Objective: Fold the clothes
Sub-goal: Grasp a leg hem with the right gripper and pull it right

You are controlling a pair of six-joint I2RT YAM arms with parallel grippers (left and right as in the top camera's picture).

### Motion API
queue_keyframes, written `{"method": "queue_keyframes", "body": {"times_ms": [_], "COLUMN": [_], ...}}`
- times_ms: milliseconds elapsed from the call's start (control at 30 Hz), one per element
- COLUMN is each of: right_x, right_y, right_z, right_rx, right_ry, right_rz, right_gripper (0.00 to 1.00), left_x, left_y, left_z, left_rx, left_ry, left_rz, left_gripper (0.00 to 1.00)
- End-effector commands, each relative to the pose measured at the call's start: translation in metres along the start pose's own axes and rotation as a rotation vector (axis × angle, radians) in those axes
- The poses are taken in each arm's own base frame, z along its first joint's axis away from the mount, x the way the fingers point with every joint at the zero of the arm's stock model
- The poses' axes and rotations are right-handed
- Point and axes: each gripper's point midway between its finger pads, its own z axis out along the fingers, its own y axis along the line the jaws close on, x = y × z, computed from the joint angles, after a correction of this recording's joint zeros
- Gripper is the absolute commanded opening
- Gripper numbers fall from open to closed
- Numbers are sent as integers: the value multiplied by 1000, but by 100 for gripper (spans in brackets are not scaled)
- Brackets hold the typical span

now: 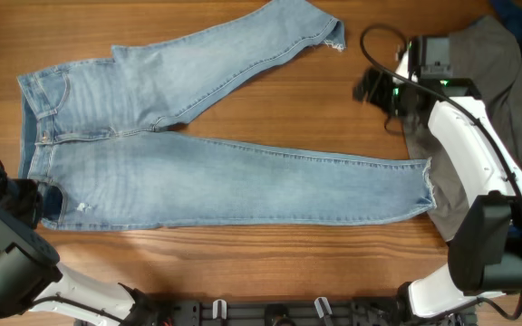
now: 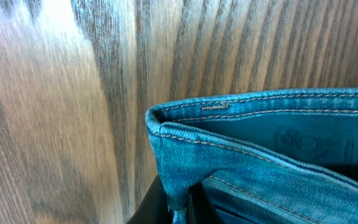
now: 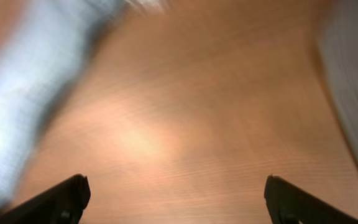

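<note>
Subject: light blue faded denim jeans [image 1: 225, 186], spread flat and unfolded on brown wood-grain desk [image 1: 243, 244]. Waistband lay at left, legs ran right. Upper leg angled toward far edge and ended in frayed hem. Lower leg lay straight, its frayed hem beside grey cloth [image 1: 488, 81]. Small pale worn spot showed near lower waistband corner. Orange-tan stitching edged waistband in left wrist view. There left tool [image 1: 34, 201] was pinched closed on that corner. Near upper hem, right tool [image 3: 179, 205] was spread wide over bare desk, holding nothing; its view was blurred.
</note>
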Motion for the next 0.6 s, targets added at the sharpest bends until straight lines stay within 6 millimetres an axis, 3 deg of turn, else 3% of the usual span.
{"method": "queue_keyframes", "body": {"times_ms": [0,133,300,400,567], "right_x": [-38,-63,-66,-78,-97], "right_y": [35,35,4,-8,1], "right_z": [1,33,101,127,160], "right_rx": [-151,-167,-58,45,97], "right_ry": [-138,-249,-242,-232,-276], "right_rz": [-75,-160,-262,-339,-475], "right_gripper": [91,90,94,99,99], "left_x": [1,1,1,0,1], "left_y": [7,7,7,7,7], "left_z": [3,3,3,3,3], "left_rx": [-25,-25,-25,-25,-25], "left_ry": [-2,-2,-3,-3,-3], "left_rz": [-27,-27,-27,-27,-27], "left_gripper": [4,4,4,4,4]}}
